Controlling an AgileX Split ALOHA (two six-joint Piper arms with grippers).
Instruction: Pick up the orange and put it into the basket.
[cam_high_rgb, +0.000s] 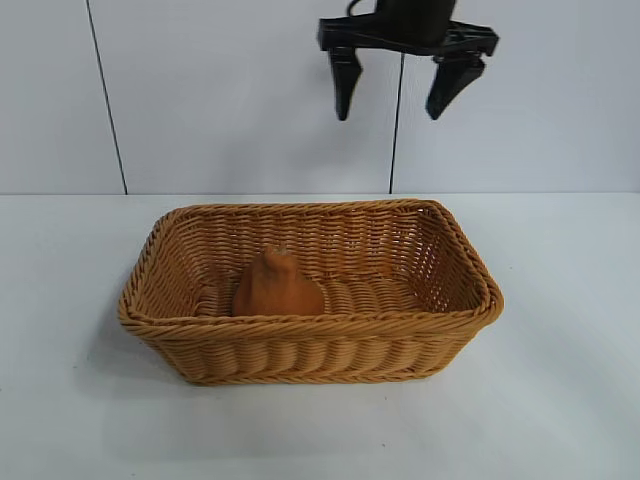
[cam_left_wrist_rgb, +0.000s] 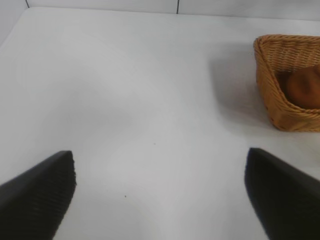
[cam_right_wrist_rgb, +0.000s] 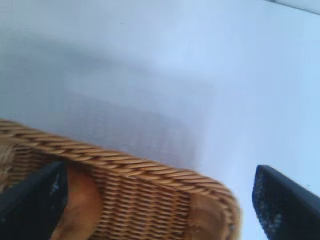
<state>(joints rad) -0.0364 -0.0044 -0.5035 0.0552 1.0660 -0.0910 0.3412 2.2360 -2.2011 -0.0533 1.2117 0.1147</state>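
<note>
Inside the rectangular tan woven wicker basket (cam_high_rgb: 300, 350), left of its middle and close to its near wall, sits the dull orange-brown rounded fruit with a knob on top, the orange (cam_high_rgb: 277, 285), resting on the basket floor. High above the basket's far rim, toward its right half, hangs the right gripper (cam_high_rgb: 398, 82), black, jaws spread wide, nothing between them. The right wrist view looks down over a basket corner and the white table (cam_high_rgb: 570, 400) beyond it, orange partly hidden behind a finger. The left gripper (cam_left_wrist_rgb: 160, 190) is off to the basket's side over bare table, well apart from it, jaws wide and empty, looks parked.

Step judgement: placing looks done, fruit is in the basket and free of any grip; this reads as the retreat after release. Next move likely calls only for the right arm to clear away from the basket without clipping the rim, nothing left to grasp.

No brands, labels or readable writing anywhere in view
</note>
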